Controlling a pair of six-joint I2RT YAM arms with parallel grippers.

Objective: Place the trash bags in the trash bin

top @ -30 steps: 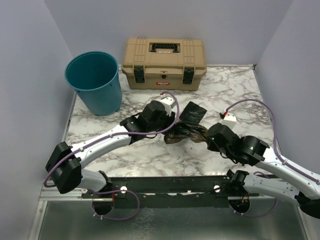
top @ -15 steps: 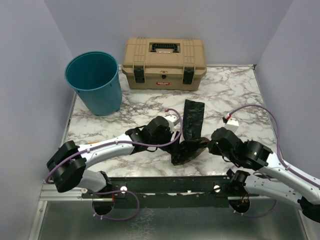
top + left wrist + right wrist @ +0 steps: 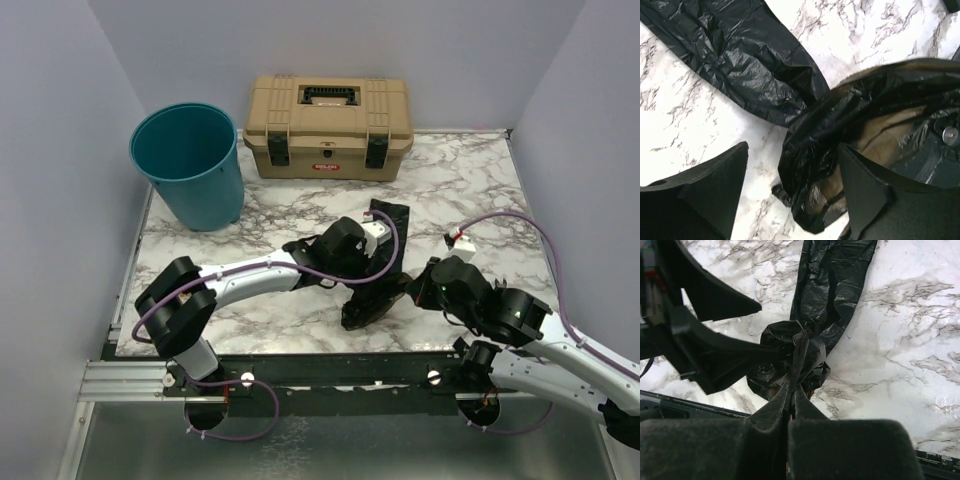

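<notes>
The right gripper pinches a twisted fold of the trash bag, jaws pressed together; the bag's long glossy strip runs away up the marble table. From the left, the left gripper (fingers spread) lays its lower finger against the bunched film

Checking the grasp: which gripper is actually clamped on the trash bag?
The right gripper, pinched shut on the trash bag; the left gripper stands wide open.
</notes>
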